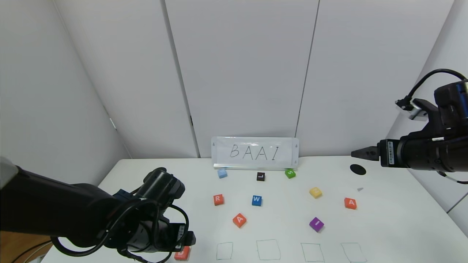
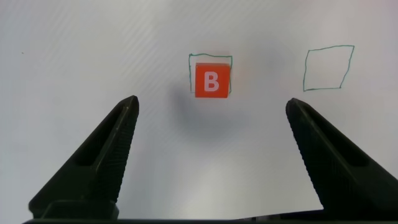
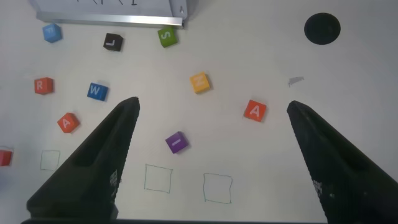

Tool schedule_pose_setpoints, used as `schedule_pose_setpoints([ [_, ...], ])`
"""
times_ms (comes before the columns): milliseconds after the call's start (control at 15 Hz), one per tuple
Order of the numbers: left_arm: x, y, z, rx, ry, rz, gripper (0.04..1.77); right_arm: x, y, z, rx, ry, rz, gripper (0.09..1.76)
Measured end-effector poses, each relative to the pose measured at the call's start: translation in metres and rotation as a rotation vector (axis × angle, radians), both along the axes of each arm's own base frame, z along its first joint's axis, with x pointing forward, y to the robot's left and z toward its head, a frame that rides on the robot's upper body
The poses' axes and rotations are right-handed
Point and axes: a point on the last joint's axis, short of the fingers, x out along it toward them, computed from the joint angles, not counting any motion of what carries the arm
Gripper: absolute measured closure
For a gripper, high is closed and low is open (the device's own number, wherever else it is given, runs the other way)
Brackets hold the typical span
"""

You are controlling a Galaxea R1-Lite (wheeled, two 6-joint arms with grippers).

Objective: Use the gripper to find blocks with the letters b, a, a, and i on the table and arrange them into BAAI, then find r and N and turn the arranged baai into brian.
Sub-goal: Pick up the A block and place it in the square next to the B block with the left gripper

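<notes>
Your left gripper (image 2: 211, 134): jaws spread wide, nothing held, poised above B block (image 2: 212, 81), which sits apart from both fingers in leftmost green square (image 2: 211, 59) at table's (image 1: 402, 226) near edge. Next square (image 2: 328, 67) bare. Scanning rightward for you: R block (image 1: 218, 199), A block (image 1: 239, 220), blue W block (image 1: 256, 200), yellow block (image 1: 315, 192), purple I block (image 1: 316, 224), second A block (image 1: 350, 203). BAAI sign (image 1: 255, 152) at back. Right gripper (image 3: 211, 134): jaws wide, empty, raised off table's right side.

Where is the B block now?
In the left wrist view, the B block sits in the green square, below the open left gripper; in the head view, near the table's front-left edge.
</notes>
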Motion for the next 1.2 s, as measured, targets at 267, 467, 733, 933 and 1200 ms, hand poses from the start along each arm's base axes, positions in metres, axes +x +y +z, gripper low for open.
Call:
schedule_pose_setpoints([
  [267,0.001,-0.011,0.030,0.001,-0.005,-0.028,0.11,0.000,0.000,0.000,-0.001,0.002,0.001,0.14],
  [467,0.001,-0.032,0.051,-0.018,-0.006,-0.055,0.11,0.000,0.000,0.000,0.000,0.001,0.001,0.14],
  [733,0.006,-0.065,0.064,-0.039,-0.003,-0.092,0.11,0.000,0.000,-0.001,0.000,0.002,0.001,0.14],
  [933,0.015,-0.087,0.060,-0.049,0.005,-0.102,0.10,0.000,0.000,-0.001,0.000,0.003,0.001,0.14],
  [1200,0.028,-0.109,0.049,-0.065,0.040,-0.036,0.10,0.000,0.000,-0.001,0.000,0.003,0.002,0.14],
])
